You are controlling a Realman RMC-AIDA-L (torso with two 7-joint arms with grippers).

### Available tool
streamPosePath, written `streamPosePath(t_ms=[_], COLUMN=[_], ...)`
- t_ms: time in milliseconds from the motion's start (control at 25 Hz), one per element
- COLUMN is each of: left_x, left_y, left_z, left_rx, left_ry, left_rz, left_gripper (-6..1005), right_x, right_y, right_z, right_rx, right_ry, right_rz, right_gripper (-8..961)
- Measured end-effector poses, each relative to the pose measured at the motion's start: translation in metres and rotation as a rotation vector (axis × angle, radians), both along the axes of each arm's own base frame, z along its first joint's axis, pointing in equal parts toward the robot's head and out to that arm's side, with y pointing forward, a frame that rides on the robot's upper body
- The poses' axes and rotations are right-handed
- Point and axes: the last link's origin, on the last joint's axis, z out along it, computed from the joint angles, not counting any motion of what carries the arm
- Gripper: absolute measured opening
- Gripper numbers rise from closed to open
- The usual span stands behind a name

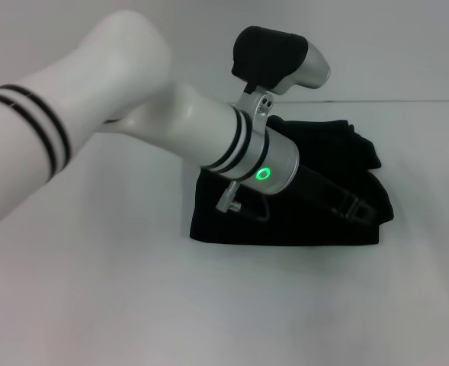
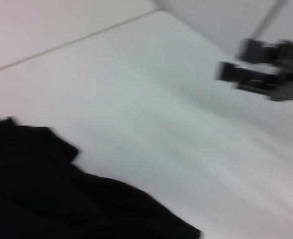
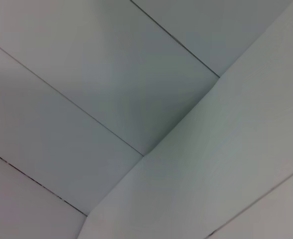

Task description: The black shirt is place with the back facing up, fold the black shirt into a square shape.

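Note:
The black shirt (image 1: pixel 285 229) lies on the white table as a folded, roughly rectangular bundle right of centre, with a looser layer bunched at its far right (image 1: pixel 361 149). My left arm reaches across from the left, and its gripper (image 1: pixel 354 204) sits low over the right part of the bundle, dark against the dark cloth. The left wrist view shows the shirt (image 2: pixel 47 194) as a black mass beside bare table. Far off in that view is my right gripper (image 2: pixel 236 69), blurred. It does not show in the head view.
The white table (image 1: pixel 94 290) spreads around the shirt on the left and front. A seam line (image 1: pixel 407 101) marks the table's far edge against the pale wall. The right wrist view shows only pale panels (image 3: pixel 111 99).

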Motion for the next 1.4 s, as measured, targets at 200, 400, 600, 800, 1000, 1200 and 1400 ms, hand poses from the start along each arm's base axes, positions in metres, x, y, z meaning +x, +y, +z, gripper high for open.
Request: streamPosePath(t_ms=[200,400,600,800,1000,1200,1400], left_x=[-0.018,-0.063,-0.106,-0.136,-0.156,-0.164,-0.165], left_y=[0.0,0.017,0.02,0.014,0.007,0.003,0.002], left_z=[0.041,0.1,0.141,0.164,0.174,0.176,0.175], left_rx=[0.015,0.091,0.107,0.156,0.196,0.21,0.212], left_ry=[-0.171,-0.372,-0.401,-0.454,-0.498,-0.515,-0.524], left_rz=[0.105,0.39,0.577,0.649,0.678,0.696,0.697], left_gripper=[276,436,670,871,932,932,932], right_x=[-0.003,-0.019,-0.053,-0.113,-0.16,-0.187,-0.189], right_y=[0.003,0.021,0.052,0.088,0.111,0.12,0.123], right_z=[-0.001,-0.006,-0.009,-0.028,-0.05,-0.073,-0.088], right_rx=[-0.049,-0.22,-0.444,-0.629,-0.669,-0.672,-0.678], right_ry=[-0.027,-0.093,-0.201,-0.446,-0.745,-0.943,-1.025], right_rz=[0.015,0.06,0.118,0.259,0.397,0.489,0.469], right_gripper=[729,729,728,729,728,729,704])
